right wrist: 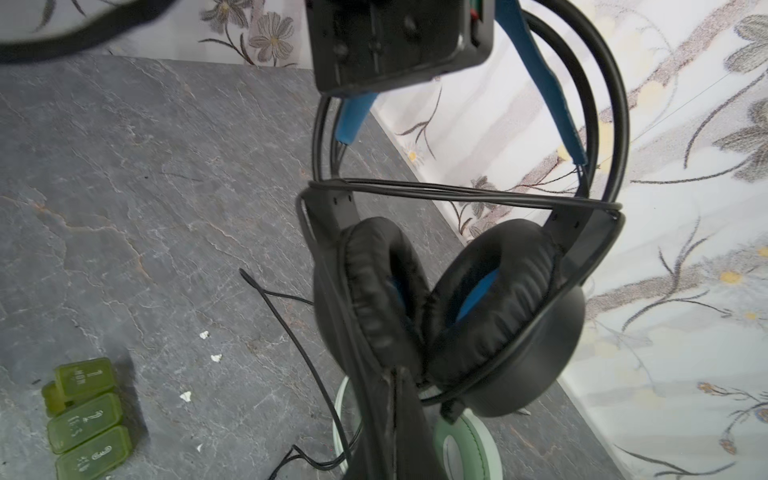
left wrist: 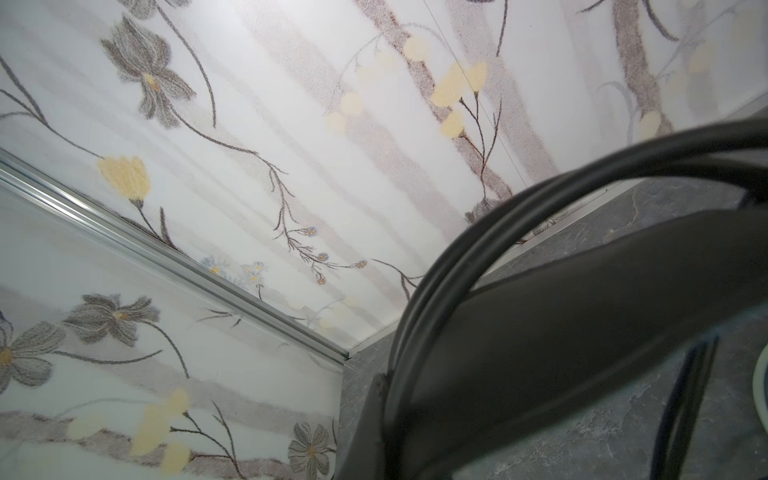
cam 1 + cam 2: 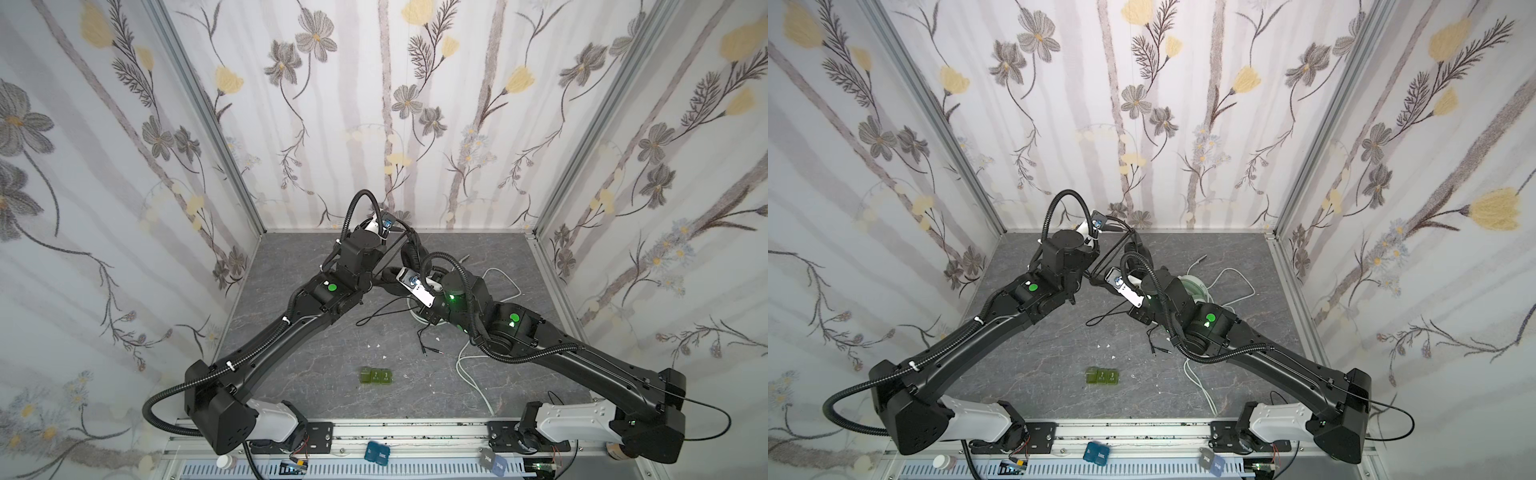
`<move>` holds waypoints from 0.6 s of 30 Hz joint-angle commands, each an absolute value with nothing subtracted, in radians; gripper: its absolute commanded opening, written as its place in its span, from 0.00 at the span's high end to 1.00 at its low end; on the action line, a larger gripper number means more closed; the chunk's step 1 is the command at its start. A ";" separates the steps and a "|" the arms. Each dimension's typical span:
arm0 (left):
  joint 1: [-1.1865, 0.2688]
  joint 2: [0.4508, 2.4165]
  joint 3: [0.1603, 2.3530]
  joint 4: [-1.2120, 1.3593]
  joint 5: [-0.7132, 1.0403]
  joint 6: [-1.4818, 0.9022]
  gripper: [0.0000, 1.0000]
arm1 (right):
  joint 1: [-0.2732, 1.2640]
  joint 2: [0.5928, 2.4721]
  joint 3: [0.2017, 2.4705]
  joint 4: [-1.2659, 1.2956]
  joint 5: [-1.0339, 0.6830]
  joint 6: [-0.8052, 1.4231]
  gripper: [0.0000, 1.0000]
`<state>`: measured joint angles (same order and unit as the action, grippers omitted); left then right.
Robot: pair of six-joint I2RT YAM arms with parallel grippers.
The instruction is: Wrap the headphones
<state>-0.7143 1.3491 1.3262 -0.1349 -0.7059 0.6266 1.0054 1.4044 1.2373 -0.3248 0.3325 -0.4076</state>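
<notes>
1. Black headset (image 1: 498, 299): off the table, hanging upright at back-centre of the cell, cups down and facing each other. Left gripper (image 1: 390, 62) is clenched on the top of its headband.
2. Progress: black cable (image 1: 457, 193) already runs in a couple of taut turns across the two yokes, just above the cups. The rest of the lead drops to the table and the plug end (image 3: 424, 351) lies loose. Judged part-wrapped, with the tail left to wind and tuck.
3. Right gripper (image 1: 390, 399): jaws closed, close to the cups. A strand runs along its finger, so it looks to be pinching the black cable, but the contact itself is blurred.
4. Mint-green headset (image 1: 461, 440): flat on the table, under the black one and the right arm. Its whitish cable (image 3: 469, 374) sprawls in open loops toward the front. No turns on it, so the whole second wrap is left.
5. Materials: black cups have a smooth hard shell. Ear cushions (image 1: 374, 291) are wrinkled leatherette with a blue liner inside. The headband is two thin wire hoops plus a flat blue inner strap (image 1: 569, 104). Both cables are thin and limp and hold loose curls. The mint cup is a round, glossy plastic.
6. Around: table (image 3: 316, 365) is matte grey stone-look, with a few white crumbs (image 1: 216, 357). Translucent green three-cell box (image 3: 376, 377) with numbered lids sits front-centre, well apart from both headsets. Floral walls (image 3: 374, 124) on three sides.
</notes>
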 commanded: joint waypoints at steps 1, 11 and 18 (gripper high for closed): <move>-0.718 1.298 1.318 -0.215 -0.688 0.726 1.00 | 0.997 1.412 1.252 -0.312 0.413 -0.461 1.00; -0.723 1.268 1.446 -0.559 -0.470 0.644 1.00 | 1.009 1.437 1.304 -0.298 0.488 -0.532 1.00; -0.726 1.274 1.438 -0.575 -0.454 0.643 1.00 | 1.048 1.454 1.377 -0.284 0.520 -0.556 1.00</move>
<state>-0.7280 1.2770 1.4357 -0.5434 -0.4667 0.6365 1.0473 1.4563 1.3434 -0.3470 0.4534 -0.5587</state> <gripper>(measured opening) 0.061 0.049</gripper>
